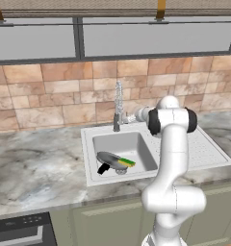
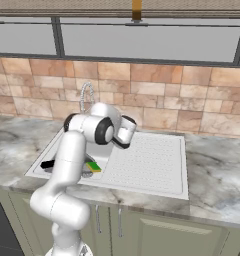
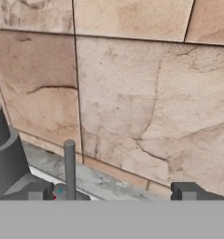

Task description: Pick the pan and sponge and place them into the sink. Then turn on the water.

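Observation:
The grey pan lies tilted in the sink's basin, black handle toward the front left. Against the pan's right side rests the green and yellow sponge, also the sponge in the right base view. The tall chrome coil faucet stands behind the basin; the water stream is out of view. My gripper is open, held level at the faucet's foot and facing the tiled wall. In the hand view the dark faucet base stands at the far left, and a thin upright lever just right of my left fingertip.
The ribbed draining board lies right of the basin. The marble counter runs to both sides. The tile backsplash is close ahead of the hand, with windows above. A dark appliance sits low at the left.

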